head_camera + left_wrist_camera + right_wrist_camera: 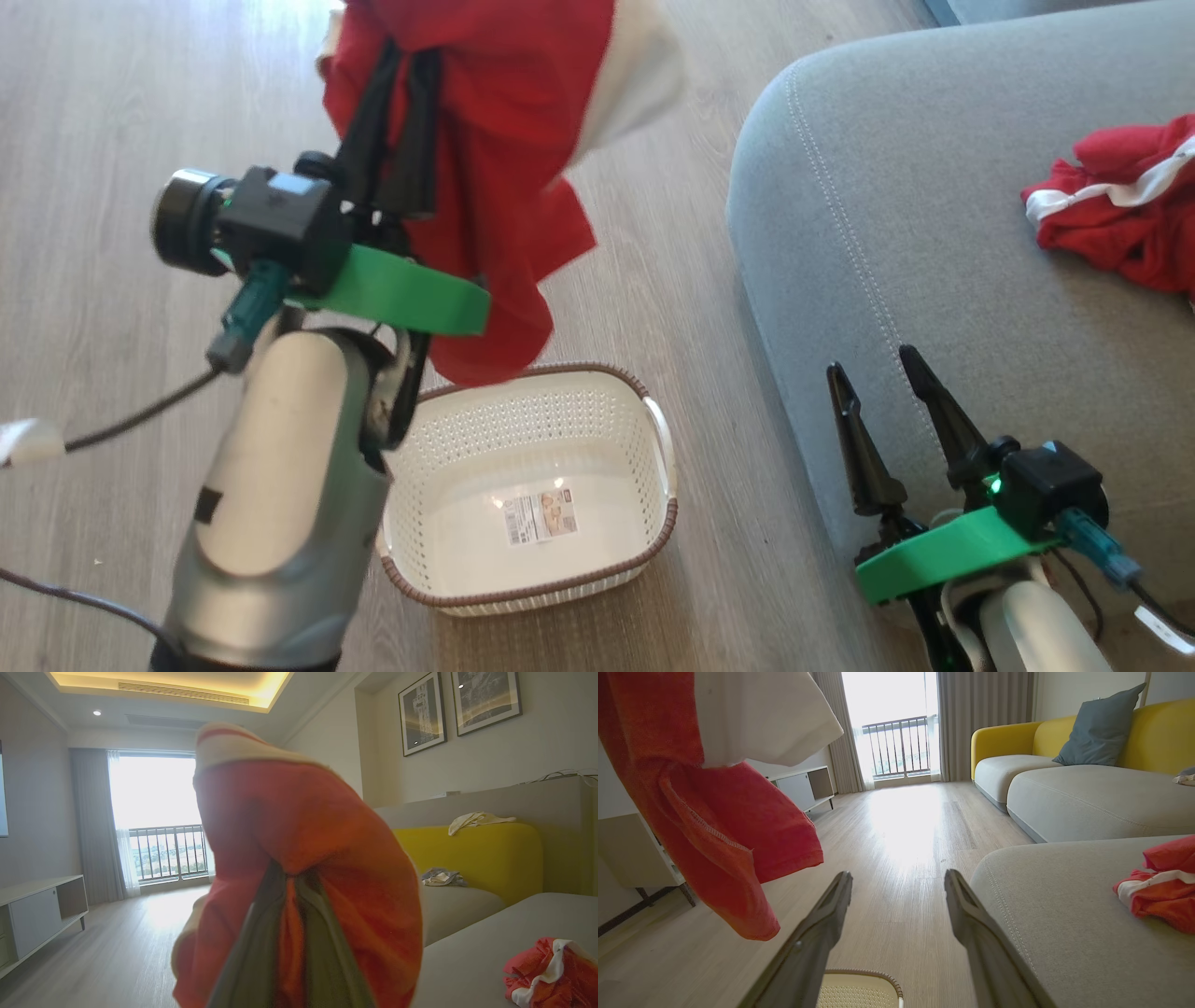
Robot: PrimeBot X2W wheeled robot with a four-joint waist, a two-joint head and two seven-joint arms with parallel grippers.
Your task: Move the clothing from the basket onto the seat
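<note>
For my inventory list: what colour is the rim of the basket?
Brown braided rim on the cream-white basket; clearest in head view.

- Hanging soft fabric garment (504,121): bright red, with a broad white band.
- Crumpled fabric garment (1120,210) on the cushion: the same red, with a thin white stripe.
- Rounded rectangular plastic laundry basket (551,415): cream-white, walls dotted with a regular grid of small holes, brown braided rim, white printed sticker (540,516).
- Large upholstered sofa cushion (896,233): plain grey, pale stitched seam.
- Plank floor (112,140): grey-beige wood grain.
- Right gripper (869,358): black fingers, green bracket.
</note>
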